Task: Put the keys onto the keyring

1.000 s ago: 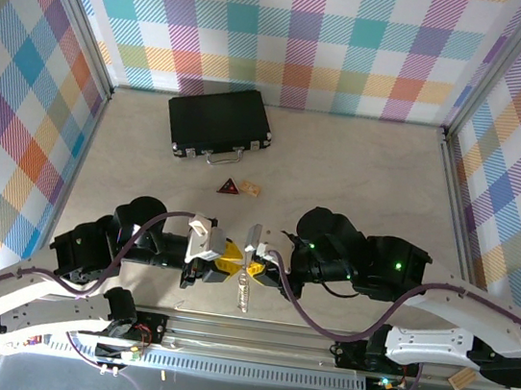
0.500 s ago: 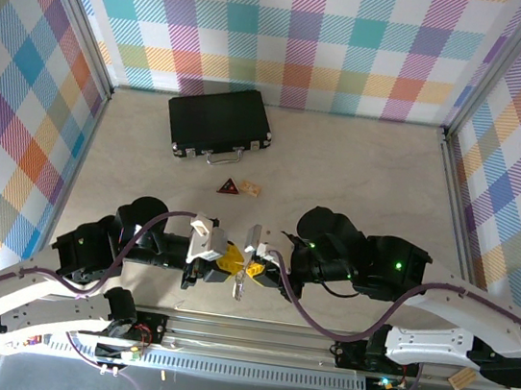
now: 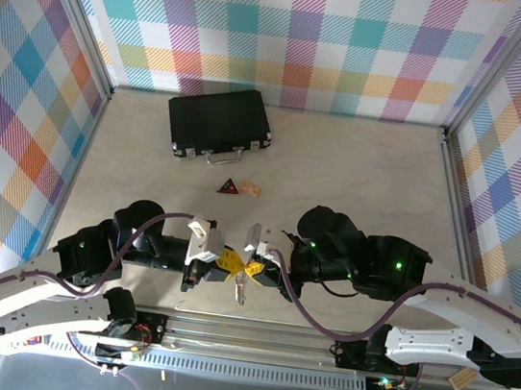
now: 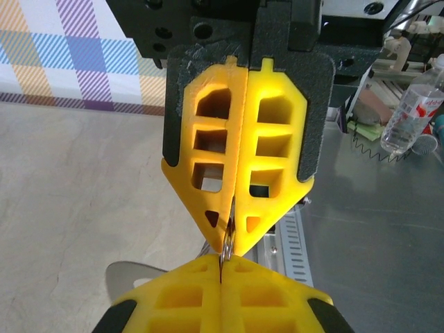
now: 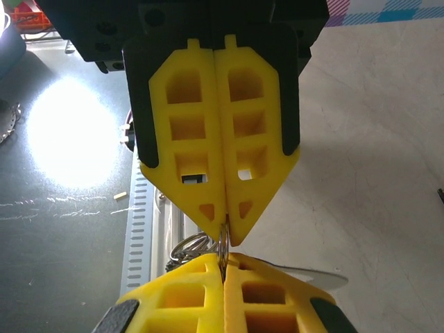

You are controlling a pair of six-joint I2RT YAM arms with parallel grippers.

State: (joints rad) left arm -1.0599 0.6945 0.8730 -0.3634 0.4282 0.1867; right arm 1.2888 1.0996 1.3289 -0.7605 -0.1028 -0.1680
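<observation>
Most of the keyring (image 5: 223,244) is hidden – only a thin silver edge shows where the yellow fingertips meet, with a few small loops bunched just beside it. A flat silver sliver (image 5: 316,277) pokes out beside the lower fingers; what it is I cannot tell. Both arms are held up above the near edge of the table, forearms reaching inward, so the left gripper (image 3: 231,265) and right gripper (image 3: 252,270) meet tip to tip – each pressed closed on the ring's edge.
</observation>
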